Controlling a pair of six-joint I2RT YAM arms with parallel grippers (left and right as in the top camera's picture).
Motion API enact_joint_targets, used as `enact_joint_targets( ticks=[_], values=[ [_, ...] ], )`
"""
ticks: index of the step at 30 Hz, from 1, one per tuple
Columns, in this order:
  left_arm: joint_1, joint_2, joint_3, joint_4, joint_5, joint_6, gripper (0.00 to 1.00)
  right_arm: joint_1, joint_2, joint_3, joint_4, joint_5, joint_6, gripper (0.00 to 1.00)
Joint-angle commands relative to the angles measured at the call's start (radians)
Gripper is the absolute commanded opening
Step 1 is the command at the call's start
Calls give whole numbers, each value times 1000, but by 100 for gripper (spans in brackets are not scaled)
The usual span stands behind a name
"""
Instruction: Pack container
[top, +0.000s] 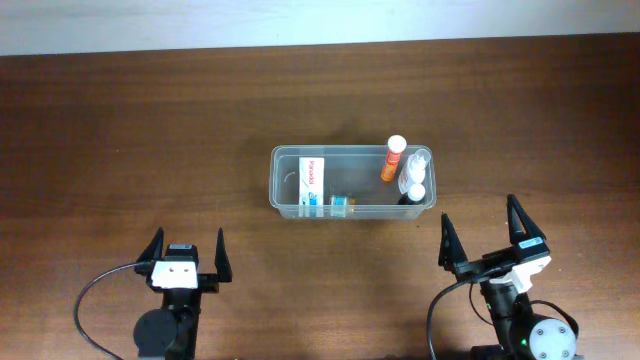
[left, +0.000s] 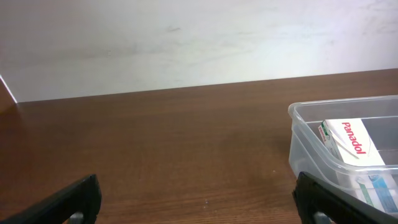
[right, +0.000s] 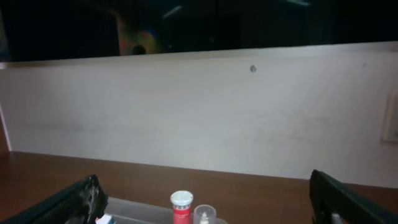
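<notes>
I am holding my left gripper (top: 190, 240) and right gripper (top: 478, 215) spread, empty, six o'clock of the container (top: 340, 148); packing is looking finished.

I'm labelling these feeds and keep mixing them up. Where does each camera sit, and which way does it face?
Overhead: above the table, looking straight down at the container; left gripper and right gripper show at the bottom, open.
Left wrist: low on the left arm, facing across the table to the wall; its fingertips fill the bottom corners.
Right wrist: on the right arm, aimed higher at the wall; fingertips likewise.
Shared: overhead and left wrist both show the Panadol box.
</notes>
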Motion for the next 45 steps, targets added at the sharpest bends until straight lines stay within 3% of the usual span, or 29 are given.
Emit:
enact_joint_targets(
  ticks=[1,14,32,45],
  values=[
    [4,-8,-2,-5,14,16,99,10,-11,-39,47,24,1,98],
    [4,-8,-2,-5,14,16,99,10,-11,-102,92,43,0,98],
    [4,-8,-2,-5,14,16,99,8,-11,-102,-233,114,1,98],
    [4,-8,-2,-5,14,16,100,9,-11,-102,-232,114,1,98]
  ],
)
